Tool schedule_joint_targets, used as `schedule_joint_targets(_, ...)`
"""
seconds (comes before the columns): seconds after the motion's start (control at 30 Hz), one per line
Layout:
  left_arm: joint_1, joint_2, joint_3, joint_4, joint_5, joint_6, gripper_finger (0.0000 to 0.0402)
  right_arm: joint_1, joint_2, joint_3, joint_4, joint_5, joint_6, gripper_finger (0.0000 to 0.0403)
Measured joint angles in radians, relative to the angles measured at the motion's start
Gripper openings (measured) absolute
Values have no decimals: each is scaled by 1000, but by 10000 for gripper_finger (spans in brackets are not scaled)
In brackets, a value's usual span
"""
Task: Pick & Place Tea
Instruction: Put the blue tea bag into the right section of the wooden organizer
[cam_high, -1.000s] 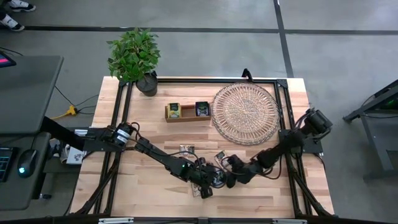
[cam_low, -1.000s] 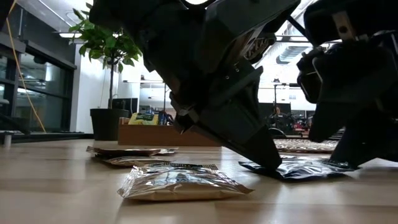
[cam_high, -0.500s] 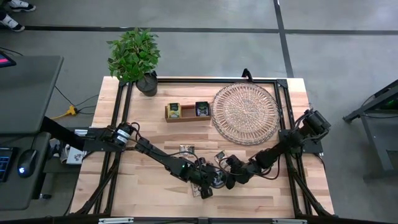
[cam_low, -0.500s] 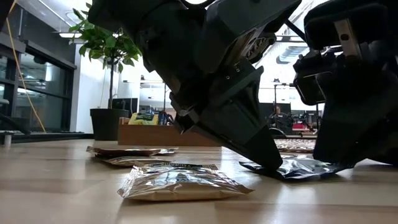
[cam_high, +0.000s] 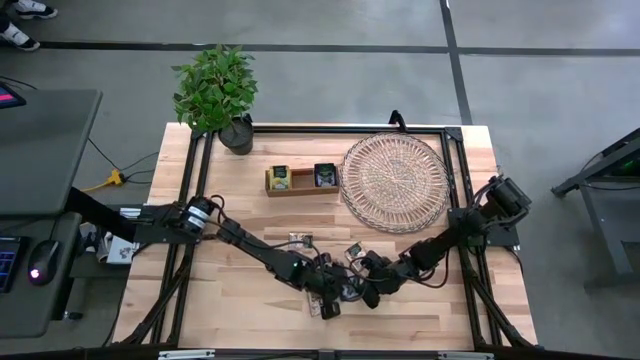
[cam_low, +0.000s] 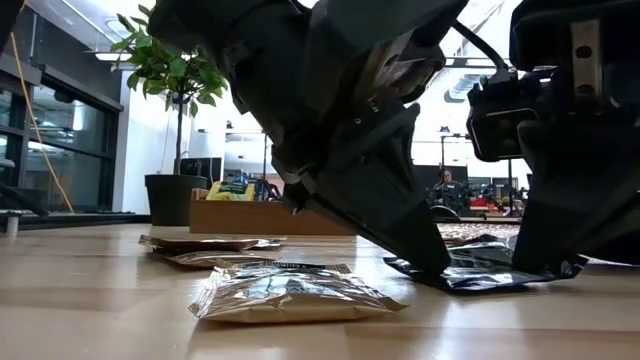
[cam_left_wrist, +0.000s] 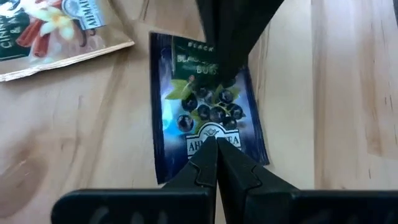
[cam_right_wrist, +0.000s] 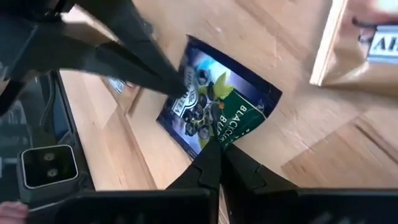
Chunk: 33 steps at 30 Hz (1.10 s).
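Between both shut grippers, navy sachet (cam_left_wrist: 208, 112).

The right gripper (cam_right_wrist: 216, 148), open a second ago, now pinches the navy sachet's (cam_right_wrist: 214, 99) edge, which lifts slightly off the table (cam_low: 100, 300).

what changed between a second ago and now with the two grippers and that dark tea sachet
The right gripper closed on the edge of the dark navy blackcurrant tea sachet; a second ago its fingers were spread, and it has shifted slightly toward the left gripper. The left gripper stayed shut, its tip pressing the sachet's other end onto the wooden table. The silver foil sachet, wooden box and round wicker tray did not move.
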Motion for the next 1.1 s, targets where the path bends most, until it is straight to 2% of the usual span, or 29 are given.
schedule_joint_targets(0.37, 27, -119, -8, -241, 1, 32, 1, -23, -117, -2, -146, -38, -174, 1)
schedule_joint_targets(0.57, 27, -153, -9, -348, -4, 27, 1, -71, -260, -1, -295, -65, -346, 0)
schedule_joint_targets(0.63, 28, -157, -3, -329, -2, 7, 1, -96, -320, -1, -356, -68, -412, 0)
schedule_joint_targets(0.9, 56, -258, -5, -390, -154, -77, 1, -268, -583, 3, -657, -95, -673, 0)
schedule_joint_targets(1.1, 73, -336, -50, -418, -218, -134, 1, -462, -646, 158, -935, -89, -975, 0)
